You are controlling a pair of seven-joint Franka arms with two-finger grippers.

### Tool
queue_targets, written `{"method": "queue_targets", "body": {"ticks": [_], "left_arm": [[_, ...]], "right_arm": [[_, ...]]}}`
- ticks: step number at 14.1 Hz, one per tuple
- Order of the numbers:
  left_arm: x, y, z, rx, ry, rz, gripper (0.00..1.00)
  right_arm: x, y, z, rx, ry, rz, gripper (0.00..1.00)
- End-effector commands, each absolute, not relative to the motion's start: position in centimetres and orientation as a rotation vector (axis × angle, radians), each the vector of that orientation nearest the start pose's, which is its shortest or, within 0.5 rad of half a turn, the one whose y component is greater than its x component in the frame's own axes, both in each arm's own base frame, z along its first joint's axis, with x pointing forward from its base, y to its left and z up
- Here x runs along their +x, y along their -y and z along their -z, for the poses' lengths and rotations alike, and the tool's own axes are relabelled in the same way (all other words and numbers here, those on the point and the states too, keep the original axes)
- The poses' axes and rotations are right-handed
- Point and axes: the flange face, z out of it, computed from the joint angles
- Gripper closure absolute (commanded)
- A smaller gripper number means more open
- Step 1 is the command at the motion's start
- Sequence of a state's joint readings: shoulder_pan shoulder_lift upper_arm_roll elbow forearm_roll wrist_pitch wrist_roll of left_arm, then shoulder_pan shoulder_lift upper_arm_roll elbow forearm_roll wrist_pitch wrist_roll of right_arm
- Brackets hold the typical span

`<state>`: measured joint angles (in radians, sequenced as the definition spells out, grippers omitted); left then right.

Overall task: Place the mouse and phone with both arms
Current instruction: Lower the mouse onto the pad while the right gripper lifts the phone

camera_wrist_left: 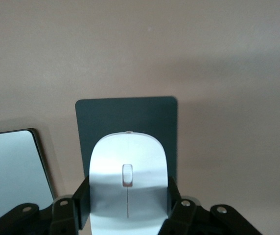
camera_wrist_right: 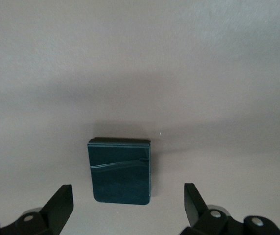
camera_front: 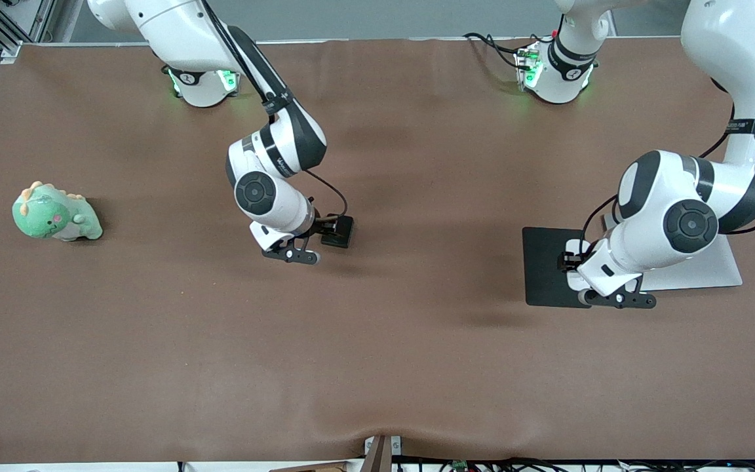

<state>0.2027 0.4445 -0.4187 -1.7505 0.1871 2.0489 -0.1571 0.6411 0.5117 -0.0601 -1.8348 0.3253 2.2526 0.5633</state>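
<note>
While left claw [camera_wrist_left: 128, 205] grips mouse [camera_wrist_left: 128, 181], right claw [camera_wrist_right: 128, 208] gapes.

Bright, even lighting; soft shadows

One mouse [camera_wrist_left: 128, 188], one phone [camera_wrist_right: 121, 170] — one mat [camera_front: 543, 269].

A brown table [camera_front: 377, 367] is carrying a green dinosaur toy [camera_front: 55, 214] at the right arm's end, a black phone [camera_front: 338, 231] near the middle, and a black mat [camera_front: 544, 265] beside a white-grey board [camera_front: 712, 269] at the left arm's end.
</note>
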Motion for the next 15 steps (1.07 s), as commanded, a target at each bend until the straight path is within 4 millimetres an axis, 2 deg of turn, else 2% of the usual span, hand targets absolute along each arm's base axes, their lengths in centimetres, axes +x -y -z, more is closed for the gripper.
{"method": "queue_targets", "body": {"ticks": [1,4,6,10,14,15], "left_arm": [[62.8,10.9,-29.7,-3.158,-0.259,-0.162,1.0],[61.9,11.3,-25.7,-3.185,-0.27,-0.124,1.0],[61.4,11.5,-23.9,-3.169,-0.291,-0.128,1.0],[61.4,10.9,-21.8,-3.129,-0.337,-0.128,1.0],[61.2,11.0,-20.7,-3.12,-0.289,-0.145,1.0],[61.1,10.8,-19.8,-3.107,-0.292,-0.16,1.0]], "right_arm": [[51.5,-36.7,-24.2,-2.975,-0.336,-0.301,0.0],[50.4,-37.9,-22.1,-2.978,-0.339,-0.244,0.0],[49.9,-38.4,-20.8,-2.987,-0.33,-0.237,0.0],[48.9,-39.6,-18.5,-2.994,-0.349,-0.202,0.0],[49.0,-39.8,-18.3,-2.992,-0.352,-0.183,0.0],[48.9,-39.9,-18.2,-2.999,-0.337,-0.18,0.13]]}}
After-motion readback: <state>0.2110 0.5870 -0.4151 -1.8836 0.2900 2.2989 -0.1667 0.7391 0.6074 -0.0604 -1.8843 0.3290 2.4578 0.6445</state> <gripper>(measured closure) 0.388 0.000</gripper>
